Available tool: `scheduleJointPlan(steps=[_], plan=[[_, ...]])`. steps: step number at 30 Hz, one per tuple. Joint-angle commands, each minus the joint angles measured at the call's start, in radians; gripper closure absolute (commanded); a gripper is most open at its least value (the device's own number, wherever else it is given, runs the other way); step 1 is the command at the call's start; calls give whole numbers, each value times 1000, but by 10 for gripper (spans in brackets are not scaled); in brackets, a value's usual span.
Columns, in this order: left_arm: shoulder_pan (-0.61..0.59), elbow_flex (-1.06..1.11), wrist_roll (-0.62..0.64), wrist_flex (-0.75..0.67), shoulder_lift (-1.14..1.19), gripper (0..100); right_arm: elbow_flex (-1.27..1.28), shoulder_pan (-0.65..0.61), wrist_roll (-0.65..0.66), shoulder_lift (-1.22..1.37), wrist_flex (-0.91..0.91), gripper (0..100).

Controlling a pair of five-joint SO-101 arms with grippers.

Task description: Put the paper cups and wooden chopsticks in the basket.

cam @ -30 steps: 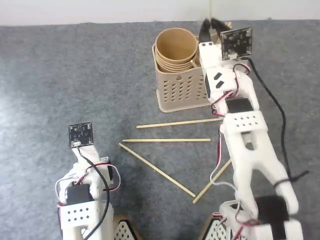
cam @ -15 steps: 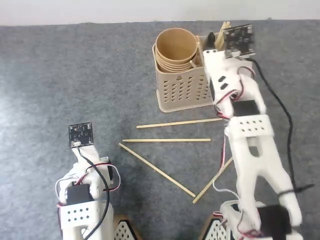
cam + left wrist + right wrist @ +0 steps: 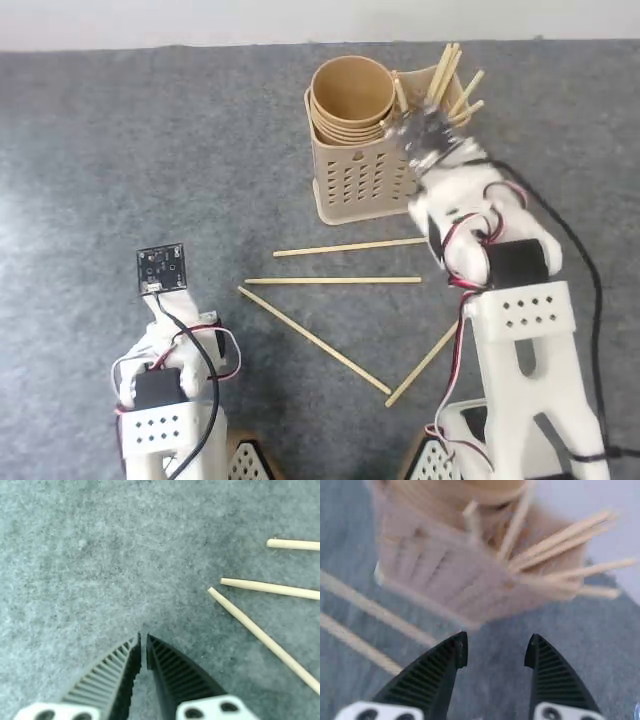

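Chopsticks [image 3: 333, 280], four of them, lie loose on the counter [image 3: 150, 150] near the basket [image 3: 365, 185]. Two lie roughly level and two slant, with their near ends almost meeting. The basket stands at the far side. It holds the stacked cups [image 3: 352, 90] in its left part and a bundle [image 3: 445, 80] of sticks fanned out on its right.

The right gripper [image 3: 495, 650] hangs just beside the basket's near right corner, jaws apart and empty. The left gripper [image 3: 142, 641] sits low at the near left with its jaws together, holding nothing, and the loose sticks' left ends are close by.

The likely trouble is the basket. A careless swing of the right arm could clip its wall or the splayed bundle and tip sticks out.

The loose sticks are thin and flat on the counter, so a pinch may roll one away. A stick held off-centre may droop and catch the rim. Lifting either slanted stick could drag its neighbour.
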Motion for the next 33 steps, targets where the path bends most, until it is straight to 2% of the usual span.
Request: scheduleJointPlan(steps=[1, 6, 10, 12, 17, 22, 24, 33], plan=[[11, -8, -5, -25, -12, 988, -51, -42, 97, -35, 131, 805], [11, -7, -5, -25, -12, 988, 23, -156, 160, -24, 170, 814], [3, -10, -3, -25, -12, 988, 173, -223, 242, -24, 62, 947], [2, -15, 5, -25, -12, 988, 253, -228, 273, -24, 1, 977], [-84, -42, 97, -25, -12, 988, 385, -223, 348, 38, -105, 860], [-92, -39, 101, -25, -12, 988, 384, -226, 351, 217, -237, 905], [-92, -38, 101, -25, -12, 988, 368, -226, 351, 286, -275, 895], [-92, -36, 98, -25, -12, 988, 261, -225, 381, 486, -294, 876]])
